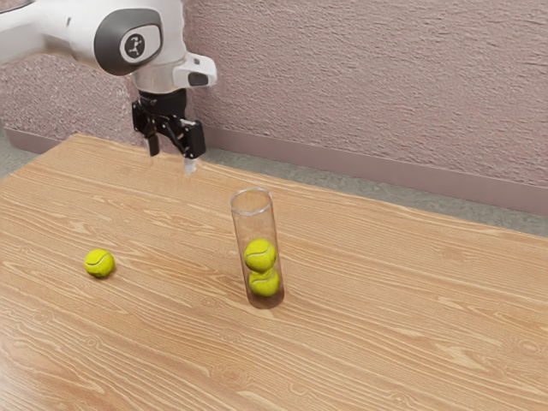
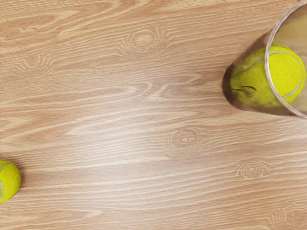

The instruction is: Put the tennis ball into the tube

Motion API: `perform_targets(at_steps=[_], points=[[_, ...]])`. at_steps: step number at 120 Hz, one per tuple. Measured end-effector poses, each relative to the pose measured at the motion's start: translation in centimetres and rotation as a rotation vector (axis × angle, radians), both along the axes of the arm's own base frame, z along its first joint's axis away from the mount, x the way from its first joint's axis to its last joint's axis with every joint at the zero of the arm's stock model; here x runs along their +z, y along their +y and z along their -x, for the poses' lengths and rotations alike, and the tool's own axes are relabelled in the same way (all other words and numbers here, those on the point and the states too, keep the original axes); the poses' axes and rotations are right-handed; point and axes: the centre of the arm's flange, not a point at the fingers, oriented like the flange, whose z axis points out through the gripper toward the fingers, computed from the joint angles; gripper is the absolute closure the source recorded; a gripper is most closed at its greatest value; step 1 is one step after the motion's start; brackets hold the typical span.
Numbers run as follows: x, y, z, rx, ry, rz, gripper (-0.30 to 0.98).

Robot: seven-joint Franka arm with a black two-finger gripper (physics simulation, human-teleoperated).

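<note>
Cut off: your wrist view crops the loose yellow-green tennis ball [image 1: 99, 263] and clear cylindrical tube [image 1: 256, 226].
Tube contents: two stacked yellow-green balls [image 1: 260, 255].
Ball position: on the wooden table [image 1: 368, 342], toward its edge at the exterior view's left.
Black two-finger gripper [image 1: 172, 159]: you see it spread, raised.

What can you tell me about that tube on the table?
The tube is a tall, clear, brownish-tinted cylinder, glass or plastic by its look, with a pale round rim and an open top. It stands upright on the wood-grained table, holding two yellow-green tennis balls, a lower one and an upper one. Nothing grips it.
</note>
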Motion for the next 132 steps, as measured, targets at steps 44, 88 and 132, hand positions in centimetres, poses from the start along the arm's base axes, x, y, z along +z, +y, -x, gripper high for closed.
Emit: perform_targets(at_steps=[44, 88, 132], points=[[0.1, 0.8, -0.8, -0.008, -0.058, -0.004, 0.0], [-4.3, 20.6, 1.2, 0.267, -0.044, 0.0, 0.0], [-15.9, 27.8, 0.7, 0.325, 0.04, 0.07, 0.0]])
